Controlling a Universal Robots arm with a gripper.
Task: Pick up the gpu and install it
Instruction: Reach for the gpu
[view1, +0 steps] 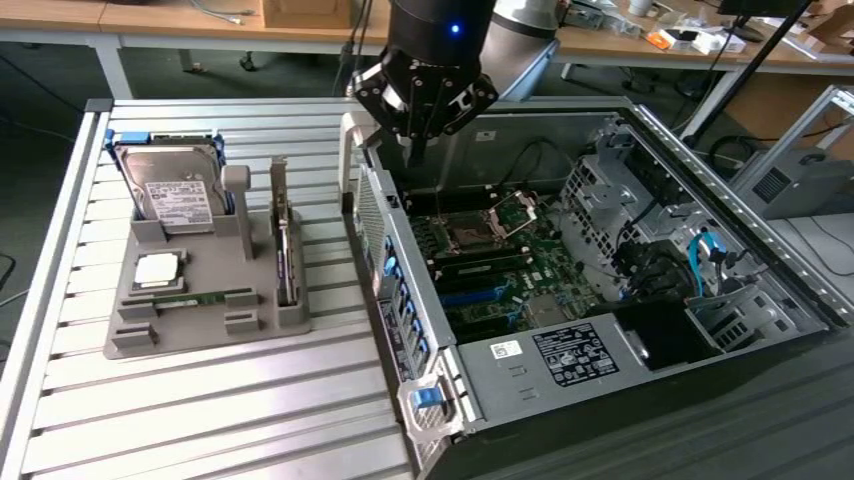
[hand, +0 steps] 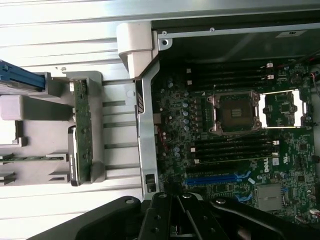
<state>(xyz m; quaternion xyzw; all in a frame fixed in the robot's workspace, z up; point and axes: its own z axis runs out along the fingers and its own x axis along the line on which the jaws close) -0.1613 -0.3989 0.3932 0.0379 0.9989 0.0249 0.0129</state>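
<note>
My pincer (view1: 416, 150) shut, gripping nothing, hovers over open computer case (view1: 378, 215) by its slotted wall. Gpu (view1: 280, 245) upright on edge in grey holder (view1: 187, 325), along holder's case-side edge, untouched.

A hard drive (view1: 174, 195) stands in the grey holder (view1: 200, 325).

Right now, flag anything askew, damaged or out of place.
Nothing stands out. The gpu stands upright in its slot of the grey holder, the computer case lies open, and the gripper hangs shut above it, empty.
</note>
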